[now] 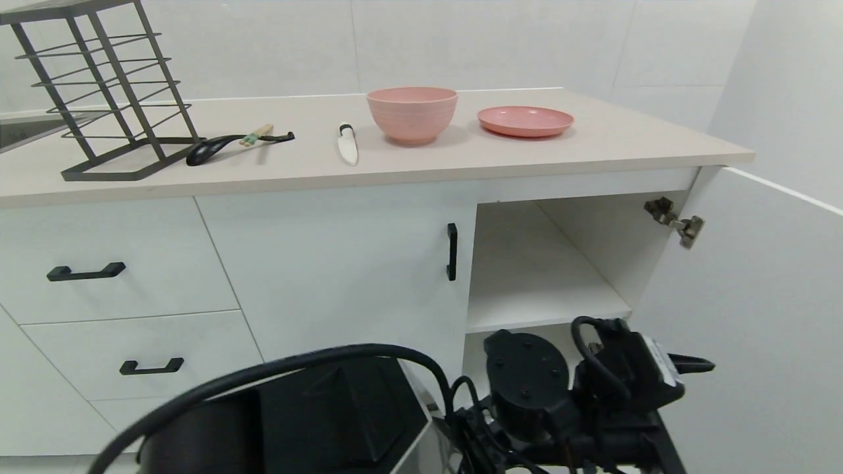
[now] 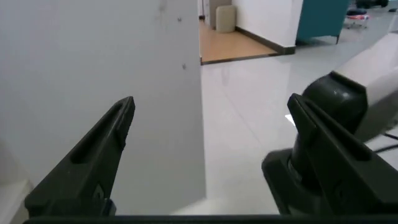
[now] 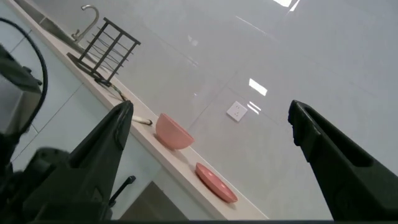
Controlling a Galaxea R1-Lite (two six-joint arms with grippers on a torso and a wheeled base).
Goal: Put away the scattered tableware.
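Observation:
On the counter point(image 1: 625, 141) stand a pink bowl point(image 1: 412, 114) and, to its right, a flat pink plate point(image 1: 525, 121). Left of the bowl lies a white knife point(image 1: 347, 145) with a black handle. Farther left, a black spoon point(image 1: 207, 150) and wooden chopsticks point(image 1: 258, 135) lie together. The right wrist view shows the bowl point(image 3: 173, 132) and plate point(image 3: 216, 182) at a tilt. My right gripper point(image 3: 210, 107) is open and holds nothing, out of the head view. My left gripper point(image 2: 210, 102) is open too, beside a white panel point(image 2: 93, 62) and far from the tableware.
A black wire rack point(image 1: 105, 85) stands at the counter's left end, beside a sink point(image 1: 26, 128). Under the plate the cabinet is open, with a bare white shelf point(image 1: 540, 289) and its door point(image 1: 757, 296) swung out to the right. Drawers with black handles point(image 1: 85, 271) are at left.

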